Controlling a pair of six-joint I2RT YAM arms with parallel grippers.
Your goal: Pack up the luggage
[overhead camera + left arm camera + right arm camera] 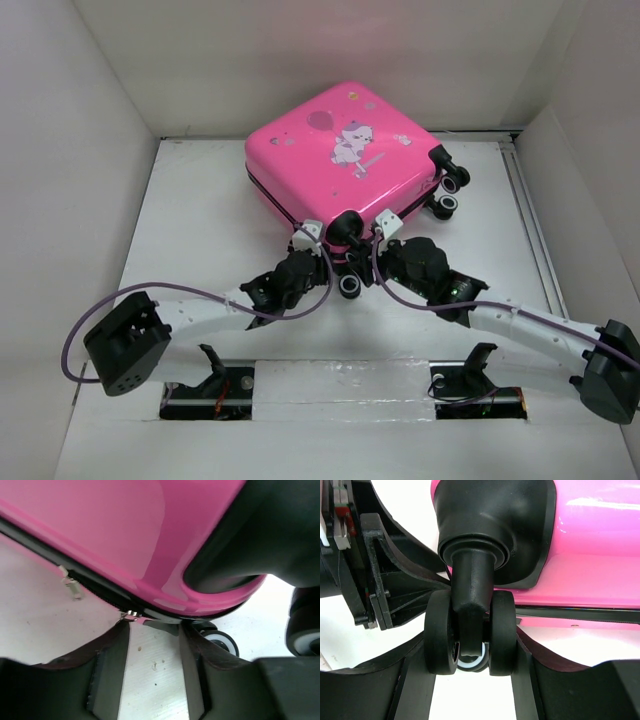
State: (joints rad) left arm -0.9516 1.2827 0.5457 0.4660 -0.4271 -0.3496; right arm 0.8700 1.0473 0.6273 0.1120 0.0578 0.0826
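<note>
The hot-pink luggage (340, 150) lies flat and closed on the table, cartoon print up, with its wheels toward the right and the near corner. My left gripper (312, 245) is open at the near corner. In the left wrist view (155, 630) its fingers stand apart just below the black zipper line, and a metal zipper pull (131, 615) lies at the left fingertip. My right gripper (370, 250) reaches the same corner. In the right wrist view (470, 650) its fingers press both sides of a black double wheel (470, 635) under its black housing (495, 525).
White walls box in the table (200, 230) on the left, back and right. Two more wheels (450, 190) stick out at the luggage's right corner and one (350, 285) sits between the grippers. A second zipper tab (72, 585) hangs further left. The left gripper's body (365, 570) is close beside the right one.
</note>
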